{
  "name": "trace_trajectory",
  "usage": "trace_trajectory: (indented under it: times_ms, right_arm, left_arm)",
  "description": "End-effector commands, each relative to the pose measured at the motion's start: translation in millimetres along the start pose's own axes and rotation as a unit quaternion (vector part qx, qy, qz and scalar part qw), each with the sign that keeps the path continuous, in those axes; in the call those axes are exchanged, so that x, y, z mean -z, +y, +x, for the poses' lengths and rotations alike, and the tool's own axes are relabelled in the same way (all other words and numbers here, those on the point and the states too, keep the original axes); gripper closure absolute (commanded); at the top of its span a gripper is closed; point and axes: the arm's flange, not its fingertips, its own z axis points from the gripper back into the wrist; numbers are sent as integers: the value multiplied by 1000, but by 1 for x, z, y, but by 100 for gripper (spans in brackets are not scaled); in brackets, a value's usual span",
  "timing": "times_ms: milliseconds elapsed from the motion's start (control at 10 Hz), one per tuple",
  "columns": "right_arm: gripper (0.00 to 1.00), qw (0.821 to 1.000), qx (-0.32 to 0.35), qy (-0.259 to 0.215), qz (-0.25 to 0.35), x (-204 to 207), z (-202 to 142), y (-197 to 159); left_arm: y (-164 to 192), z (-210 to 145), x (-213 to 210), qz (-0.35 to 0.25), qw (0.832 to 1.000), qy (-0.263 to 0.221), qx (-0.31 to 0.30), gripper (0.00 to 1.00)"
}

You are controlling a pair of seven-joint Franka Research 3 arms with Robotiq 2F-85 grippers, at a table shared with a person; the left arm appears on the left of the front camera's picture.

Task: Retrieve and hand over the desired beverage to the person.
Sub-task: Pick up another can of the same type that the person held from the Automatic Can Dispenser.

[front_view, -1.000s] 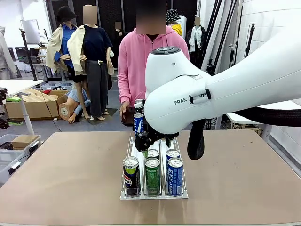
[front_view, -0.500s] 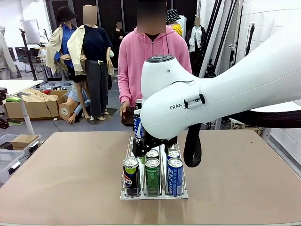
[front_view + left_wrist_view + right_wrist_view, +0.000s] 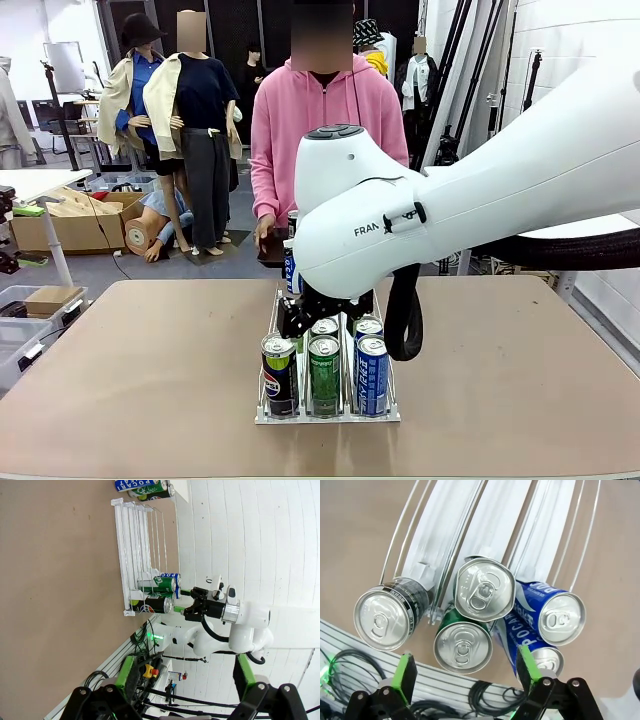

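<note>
Hovering over cans [image 3: 485, 590], jaws wide

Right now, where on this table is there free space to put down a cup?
The table is bare left of the can rack, to its left edge, and also right of the rack. It is crowded at the rack's near end: the cans stand packed there, with the open right gripper above them.
</note>
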Motion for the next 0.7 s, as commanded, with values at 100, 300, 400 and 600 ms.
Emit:
trace_trajectory:
  times_ms: [100,300,400,600]
  right_arm:
    - [0,1000,13,13,-10,5,5,9]
    - [0,1000,11,20,-8,5,5,8]
    - [0,1000,7,26,-5,6,5,7]
    - [0,999,0,34,1,5,4,6]
  left_arm:
    - [-1,-3,0,1,1000,-4,0,0]
    - [-1,-3,0,1,1000,-4,0,0]
    - [-1,-3,0,1,1000,-4,0,0]
    - [-1,-3,0,1,1000,-4,0,0]
